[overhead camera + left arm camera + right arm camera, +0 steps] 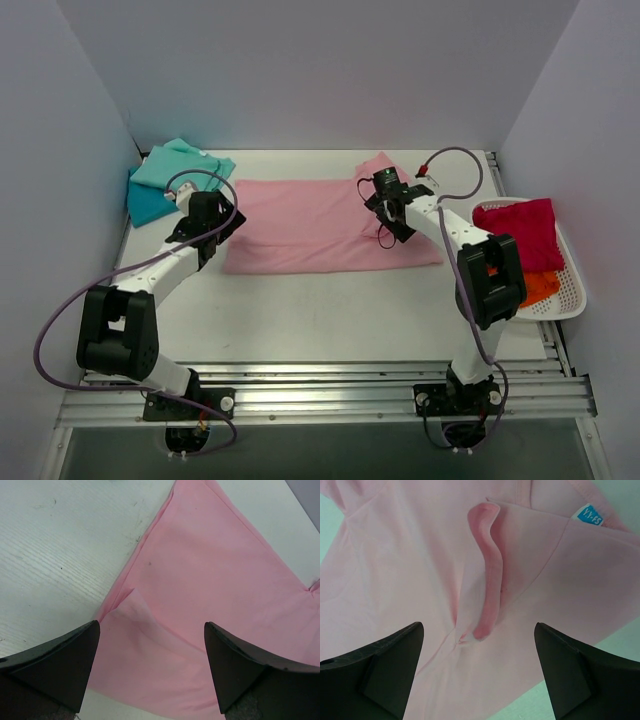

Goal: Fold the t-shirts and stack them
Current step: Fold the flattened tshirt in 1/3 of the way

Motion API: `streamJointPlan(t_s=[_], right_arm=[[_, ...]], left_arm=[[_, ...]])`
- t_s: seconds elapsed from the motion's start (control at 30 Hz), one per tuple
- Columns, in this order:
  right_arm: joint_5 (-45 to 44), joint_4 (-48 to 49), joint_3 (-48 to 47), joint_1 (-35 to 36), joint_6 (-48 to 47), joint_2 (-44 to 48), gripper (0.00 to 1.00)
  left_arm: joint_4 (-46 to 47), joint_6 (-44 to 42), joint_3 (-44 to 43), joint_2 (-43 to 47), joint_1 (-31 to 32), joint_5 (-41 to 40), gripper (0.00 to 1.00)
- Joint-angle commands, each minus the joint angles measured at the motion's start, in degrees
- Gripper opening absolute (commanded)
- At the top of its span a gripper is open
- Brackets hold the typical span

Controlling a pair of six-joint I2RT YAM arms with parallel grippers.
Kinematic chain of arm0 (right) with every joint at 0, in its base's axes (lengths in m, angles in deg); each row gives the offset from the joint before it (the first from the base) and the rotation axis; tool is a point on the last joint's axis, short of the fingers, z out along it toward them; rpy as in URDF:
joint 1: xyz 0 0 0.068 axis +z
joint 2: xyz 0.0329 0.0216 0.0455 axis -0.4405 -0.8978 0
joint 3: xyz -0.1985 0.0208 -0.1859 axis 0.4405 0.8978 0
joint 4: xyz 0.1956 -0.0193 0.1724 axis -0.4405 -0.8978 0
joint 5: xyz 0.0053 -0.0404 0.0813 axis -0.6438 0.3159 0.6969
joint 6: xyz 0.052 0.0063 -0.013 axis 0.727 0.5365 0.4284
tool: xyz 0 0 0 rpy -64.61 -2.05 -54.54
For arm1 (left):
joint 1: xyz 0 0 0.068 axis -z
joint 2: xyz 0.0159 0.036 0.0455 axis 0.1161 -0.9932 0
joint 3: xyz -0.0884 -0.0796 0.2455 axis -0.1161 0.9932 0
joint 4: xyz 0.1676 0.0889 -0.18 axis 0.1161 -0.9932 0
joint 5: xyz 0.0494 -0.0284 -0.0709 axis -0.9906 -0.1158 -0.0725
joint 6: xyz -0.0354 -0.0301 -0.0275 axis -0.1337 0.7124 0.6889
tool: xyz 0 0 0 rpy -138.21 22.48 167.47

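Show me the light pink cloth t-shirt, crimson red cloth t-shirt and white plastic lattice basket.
light pink cloth t-shirt (300, 225): top view, mid-body.
crimson red cloth t-shirt (518, 232): top view, centre.
white plastic lattice basket (572, 280): top view, right rim.

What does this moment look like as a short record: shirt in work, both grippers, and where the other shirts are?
shirt in work: light pink t-shirt, flat mid-table, collar end to the right
left gripper: open, above the pink shirt's left end, holding nothing
right gripper: open, above a raised fold near the collar, holding nothing
stacked: mint green t-shirt lying on teal t-shirt, far left corner
waiting: crimson t-shirt and orange t-shirt in white basket, right edge
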Motion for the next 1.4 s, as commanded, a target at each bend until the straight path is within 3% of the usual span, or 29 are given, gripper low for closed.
streamJointPlan(t_s=[0.0, 0.83, 1.07, 1.37], right_arm=[[-0.27, 1.41, 0.22, 0.8, 1.27, -1.29, 0.88], [0.78, 4.76, -7.51, 0.81, 2.24, -13.85, 0.87], [1.14, 4.49, -14.09, 0.81, 1.45, -18.51, 0.87], [4.38, 9.75, -31.32, -0.6, -4.33, -28.01, 0.86]], left_arm=[[2.01, -0.92, -0.12, 0.74, 0.25, 0.59, 0.94], [3.59, -1.89, 1.11, 1.88, 0.25, 1.2, 0.94], [5.0, -2.24, 1.38, 1.88, 0.16, 0.94, 0.94], [5.0, -2.68, 1.02, 1.62, 0.07, 0.32, 0.94]])
